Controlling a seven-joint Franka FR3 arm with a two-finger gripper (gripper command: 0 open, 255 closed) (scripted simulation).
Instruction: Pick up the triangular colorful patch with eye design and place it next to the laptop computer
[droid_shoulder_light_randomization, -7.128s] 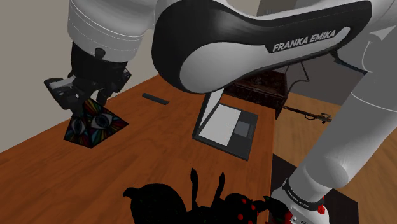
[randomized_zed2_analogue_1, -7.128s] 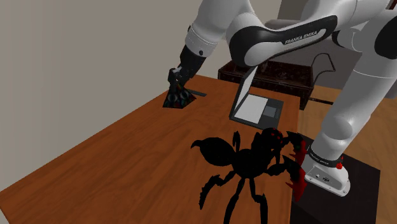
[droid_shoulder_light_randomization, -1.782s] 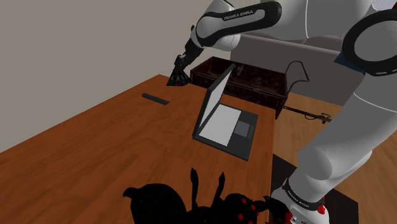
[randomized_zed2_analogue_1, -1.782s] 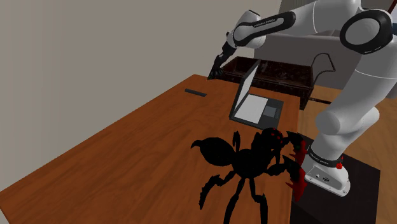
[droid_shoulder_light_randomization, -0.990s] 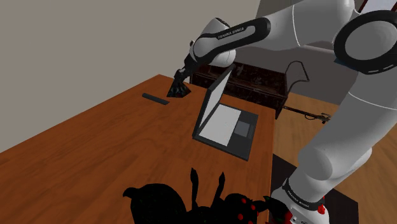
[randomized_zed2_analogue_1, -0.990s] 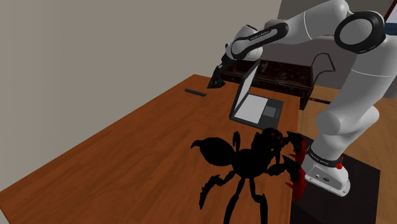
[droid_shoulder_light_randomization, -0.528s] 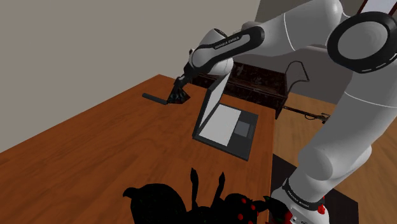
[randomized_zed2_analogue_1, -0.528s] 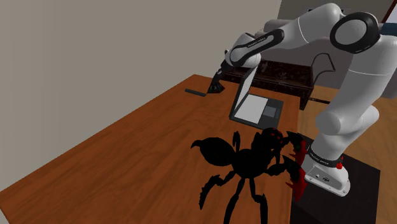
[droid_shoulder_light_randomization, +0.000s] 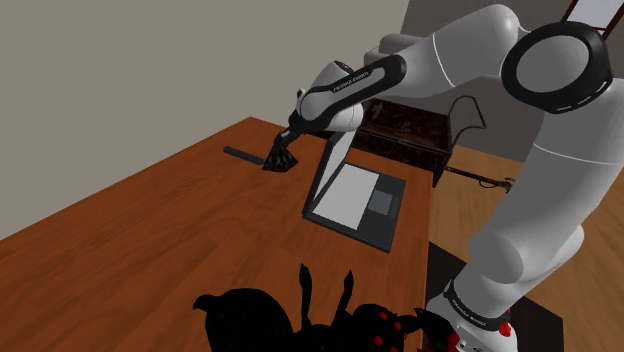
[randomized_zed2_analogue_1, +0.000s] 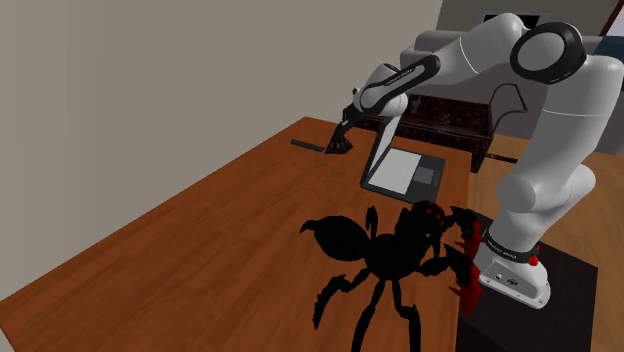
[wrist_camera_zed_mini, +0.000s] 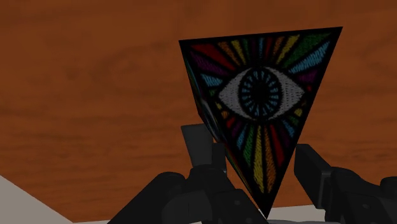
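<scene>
The triangular patch (wrist_camera_zed_mini: 261, 95) has rainbow rays around a white and blue eye on black. It hangs point up between my gripper's (wrist_camera_zed_mini: 254, 153) black fingers (wrist_camera_zed_mini: 200, 149), which are shut on it, with brown tabletop behind. In the shoulder view my gripper (droid_shoulder_light_randomization: 278, 158) hangs low over the table, just off the laptop's (droid_shoulder_light_randomization: 355, 195) upright screen toward that view's left. In the second exterior view the gripper (randomized_zed2_analogue_1: 337, 146) is likewise beside the open laptop (randomized_zed2_analogue_1: 400, 172).
A small dark bar (droid_shoulder_light_randomization: 240, 154) lies on the wooden table (droid_shoulder_light_randomization: 150, 250) close to the gripper. A large black scorpion-like figure (randomized_zed2_analogue_1: 385, 250) stands on the table's near part. A dark cabinet (droid_shoulder_light_randomization: 410, 135) is behind the laptop.
The arm carried the patch from the table's left side to the laptop. Over the last second the gripper sank lower, toward the table beside the screen, still clasping the patch.
</scene>
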